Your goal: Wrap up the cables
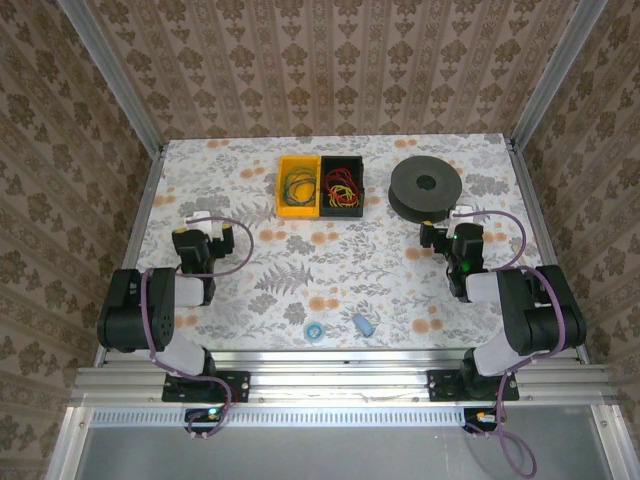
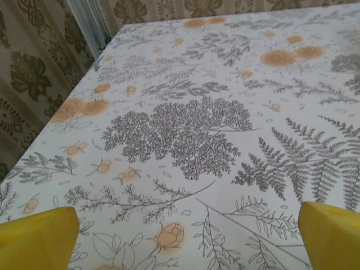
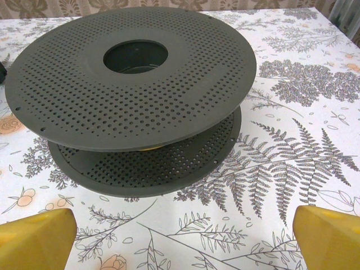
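Thin red wire lies tangled with some yellow strands in a black bin at the back middle of the table. The dark grey perforated spool stands at the back right, and no wire shows on it. My right gripper sits just in front of the spool, open, with only tablecloth between its yellow fingers. My left gripper hovers at the left, open over bare cloth, with its yellow fingers wide apart.
A yellow bin holding dark green coiled wires adjoins the black bin on its left. A small blue ring and a pale blue cylinder lie near the front edge. Aluminium posts and patterned walls enclose the table.
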Tool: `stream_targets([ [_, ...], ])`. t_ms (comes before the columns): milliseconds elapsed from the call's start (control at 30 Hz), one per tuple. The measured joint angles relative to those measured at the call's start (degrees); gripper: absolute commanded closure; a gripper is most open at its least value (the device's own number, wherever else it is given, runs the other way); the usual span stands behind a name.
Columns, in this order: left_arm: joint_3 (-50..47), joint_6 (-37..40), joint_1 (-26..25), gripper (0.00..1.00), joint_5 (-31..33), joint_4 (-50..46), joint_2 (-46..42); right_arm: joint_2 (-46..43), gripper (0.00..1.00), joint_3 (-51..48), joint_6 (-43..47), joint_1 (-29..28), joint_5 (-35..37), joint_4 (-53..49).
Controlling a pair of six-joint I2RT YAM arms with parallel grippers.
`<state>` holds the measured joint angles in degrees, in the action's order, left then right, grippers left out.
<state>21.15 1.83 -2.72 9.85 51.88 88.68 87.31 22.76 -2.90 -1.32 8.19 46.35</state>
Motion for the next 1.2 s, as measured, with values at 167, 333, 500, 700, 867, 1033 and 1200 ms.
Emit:
stream_targets([
  [167, 9.9, -0.13, -1.88, 0.0, 1.51, -19.93, -5.88, -8.35, 0.0, 5.68, -0.59, 0.0, 0.07, -15.63],
  [333, 26.14, -5.01, -2.14, 0.0, 0.94, -41.57, -10.49, -19.21, 0.0, 13.77, -2.6, 0.26, 0.39, -31.15],
  [500, 44.0, -8.33, -2.14, 0.0, -4.92, -68.02, -6.12, -20.09, 0.0, 22.03, -6.73, 5.05, -7.58, -43.58],
  [700, 51.3, -8.33, -3.34, 0.0, -10.32, -88.78, -1.05, -12.81, 0.0, 25.4, -14.95, 13.0, -26.14, -45.62],
  [867, 55.95, -8.17, -5.2, 0.0, -12.9, -100.67, -1.05, -2.93, 0.05, 27.3, -23.19, 18.18, -37.09, -42.99],
  [1033, 57.24, -8.07, -7.08, 0.0, -13.11, -106.14, -2.25, 6.1, 0.06, 29.55, -28.13, 20.48, -41.7, -39.93],
  [1200, 56.33, -7.98, -7.32, 0.0, -13.09, -109.48, -5.49, 11.98, 0.12, 32.72, -30.8, 20.46, -43.52, -36.87],
])
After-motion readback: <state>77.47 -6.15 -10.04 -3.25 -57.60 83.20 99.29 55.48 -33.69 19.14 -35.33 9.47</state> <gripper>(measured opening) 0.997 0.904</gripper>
